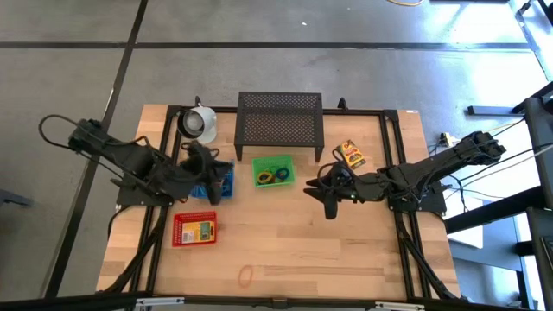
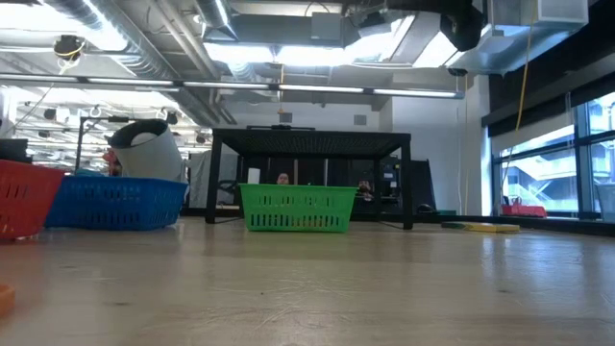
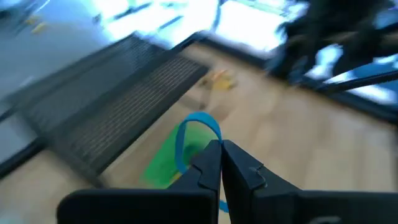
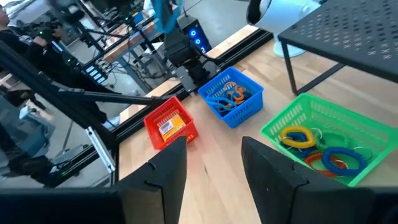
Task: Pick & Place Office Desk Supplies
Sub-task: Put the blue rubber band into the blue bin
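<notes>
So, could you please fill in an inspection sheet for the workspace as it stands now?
Surface: wooden table, mostly bare at the front.
Job's things: green basket holds coloured loops; blue basket and red basket hold items; orange loop lies loose near the front edge; yellow box by the right arm.
Clutter: black mesh stand; white cup.
Grippers: left tool shut on a blue rubber band; right tool open, empty.
Cables: black cables run off both arm bases.
Surroundings: grey floor.
</notes>
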